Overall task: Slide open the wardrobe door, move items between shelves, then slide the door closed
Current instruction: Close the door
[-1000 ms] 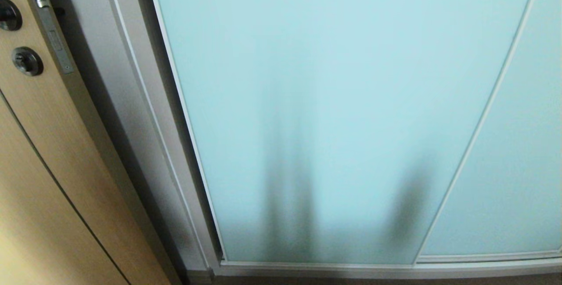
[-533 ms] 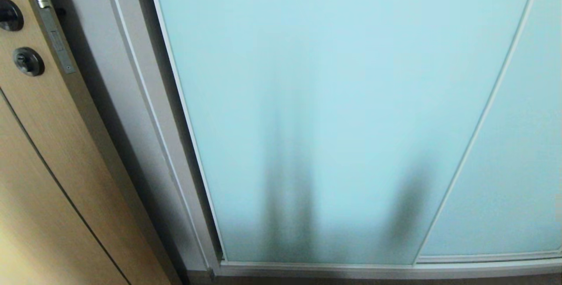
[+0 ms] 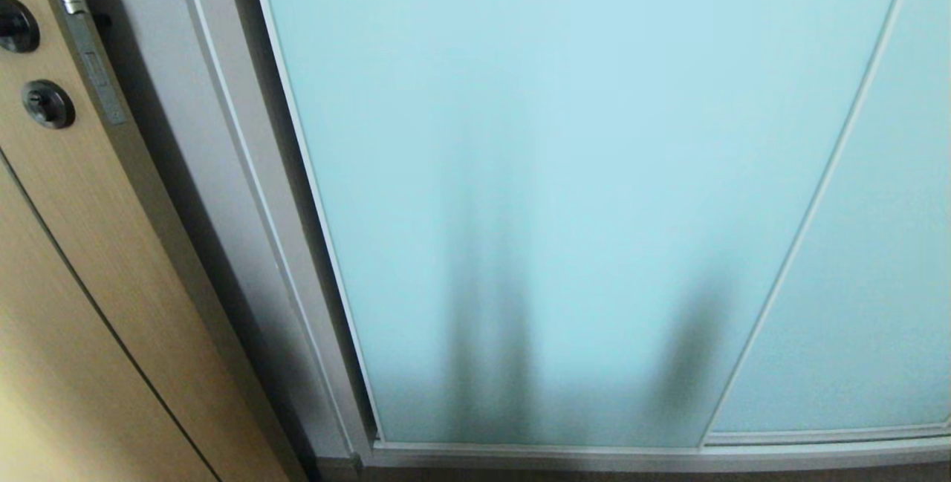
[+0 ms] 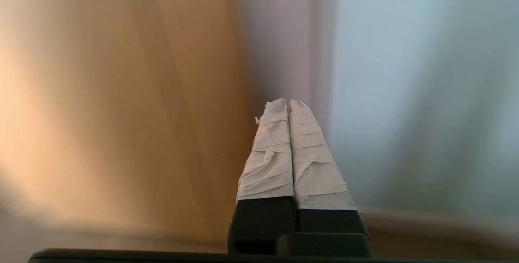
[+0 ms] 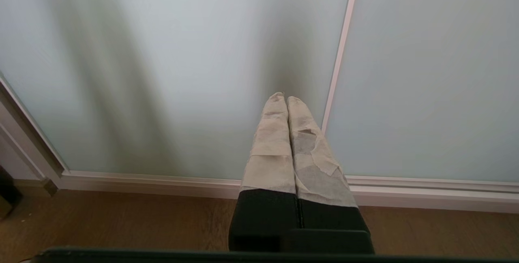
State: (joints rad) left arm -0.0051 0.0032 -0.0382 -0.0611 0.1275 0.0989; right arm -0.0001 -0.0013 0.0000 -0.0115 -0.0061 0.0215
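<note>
Sliding wardrobe door fully across, left edge at frame

surface: brown wood-grain floor is running along the foot of the wardrobe | on it: pale bottom track is lying directly on the boards, carrying the sliding wardrobe door | contact: touching

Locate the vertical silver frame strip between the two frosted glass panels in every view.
Head view: frame strip slants through the right side.
Left wrist view: not in it.
Right wrist view: runs up beyond the shut right gripper.
Shared landmark: the sliding wardrobe door of frosted glass.
</note>
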